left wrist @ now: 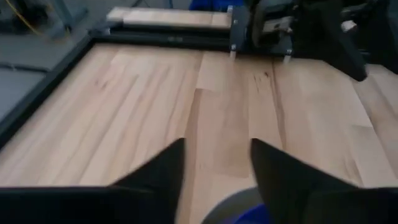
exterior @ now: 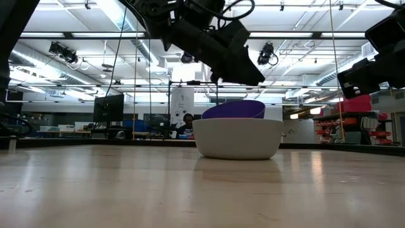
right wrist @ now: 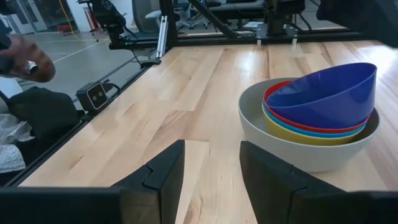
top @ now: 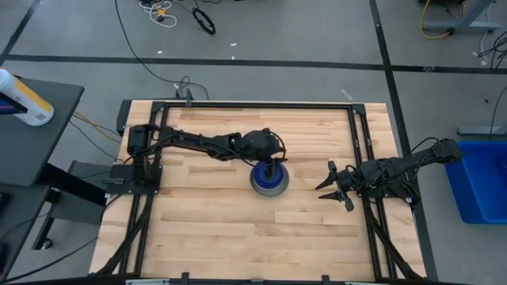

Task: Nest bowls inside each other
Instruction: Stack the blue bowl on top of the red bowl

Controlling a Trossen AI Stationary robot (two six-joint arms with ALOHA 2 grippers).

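The bowls stand nested in one stack at the middle of the wooden table. The grey bowl rests on the wood and holds the yellow, the light blue and the red bowls. The dark blue bowl lies on top, tilted, one side of its rim raised. My left gripper hangs open just above the stack, clear of it, with only the stack's edge showing below its fingers. My right gripper waits open to the right of the stack, nothing between its fingers.
Black frame rails border the table. A person's hand shows beyond the table's edge in the right wrist view. A blue bin stands off the table to the right. Bare wood lies in front of and left of the stack.
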